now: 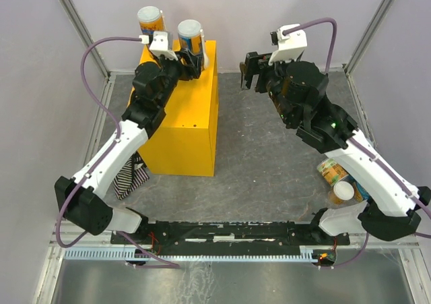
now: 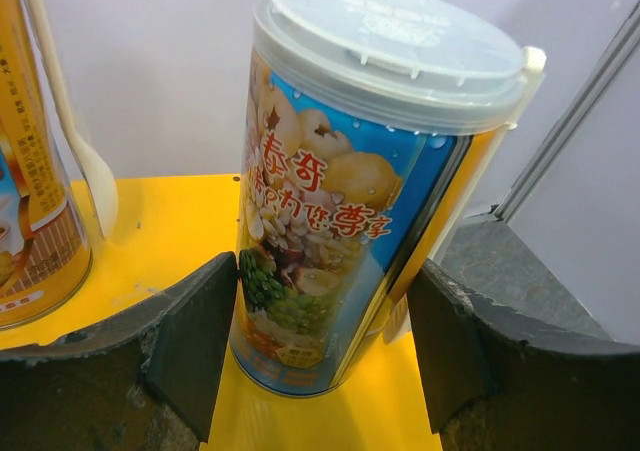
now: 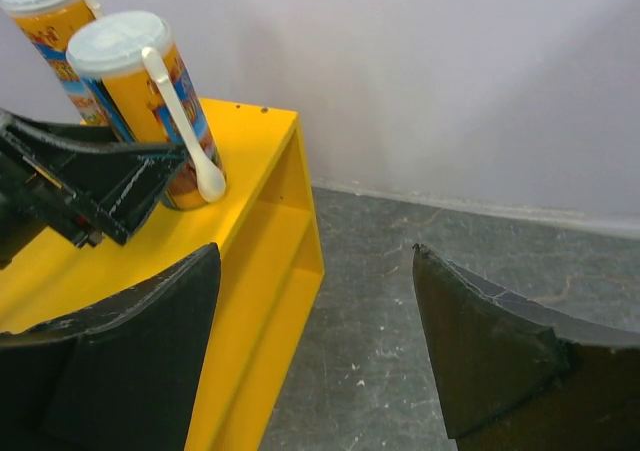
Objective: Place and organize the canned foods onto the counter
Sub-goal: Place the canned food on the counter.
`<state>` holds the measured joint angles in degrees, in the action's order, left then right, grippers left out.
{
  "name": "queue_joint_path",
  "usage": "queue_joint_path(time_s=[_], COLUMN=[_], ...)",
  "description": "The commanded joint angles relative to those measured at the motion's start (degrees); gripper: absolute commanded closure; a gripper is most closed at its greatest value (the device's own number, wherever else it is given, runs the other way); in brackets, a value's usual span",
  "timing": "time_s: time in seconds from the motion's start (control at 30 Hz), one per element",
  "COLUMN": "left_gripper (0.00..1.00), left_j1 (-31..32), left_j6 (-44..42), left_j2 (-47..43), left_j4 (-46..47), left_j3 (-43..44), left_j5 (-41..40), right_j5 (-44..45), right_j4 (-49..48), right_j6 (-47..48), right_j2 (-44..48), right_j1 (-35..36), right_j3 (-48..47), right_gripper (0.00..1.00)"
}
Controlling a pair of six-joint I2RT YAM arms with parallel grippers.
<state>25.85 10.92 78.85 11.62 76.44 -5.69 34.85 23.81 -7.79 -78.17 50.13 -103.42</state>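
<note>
The yellow counter [image 1: 183,115] stands at the left. Two cans stand upright at its far end: an orange-label can [image 1: 151,21] and a blue-and-orange can [image 1: 190,38] with a white lid. My left gripper [image 1: 190,60] is opening around the blue-and-orange can [image 2: 350,201], its pads on both sides of the lower body, with the can's base on the counter top [image 2: 160,231]. The orange can [image 2: 35,201] stands just to its left. My right gripper [image 1: 250,75] hangs open and empty over the grey floor to the right of the counter [image 3: 260,221]. Two more cans [image 1: 333,171] [image 1: 343,191] lie by the right arm.
A striped cloth [image 1: 131,176] lies on the floor by the counter's near left corner, under the left arm. Pale walls and metal frame posts enclose the floor on the left, back and right. A black rail [image 1: 229,233] runs along the near edge.
</note>
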Motion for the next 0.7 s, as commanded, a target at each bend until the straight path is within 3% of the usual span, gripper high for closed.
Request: queue_joint_path(time_s=[0.0,0.67], left_gripper=[0.26,0.25], left_j1=[0.07,-0.06], left_j6=[-1.52,-4.07], left_j2=[2.4,10.5], left_j4=[-0.18,-0.71], left_j3=[3.33,10.44], left_j5=[-2.2,-4.17], right_j5=[1.98,5.02], right_j4=[-0.68,3.95], right_j6=[-1.86,-2.98], right_j2=[4.59,13.02], right_j1=[-0.17,-0.18], right_j3=[3.41,10.51], right_gripper=[0.15,0.16])
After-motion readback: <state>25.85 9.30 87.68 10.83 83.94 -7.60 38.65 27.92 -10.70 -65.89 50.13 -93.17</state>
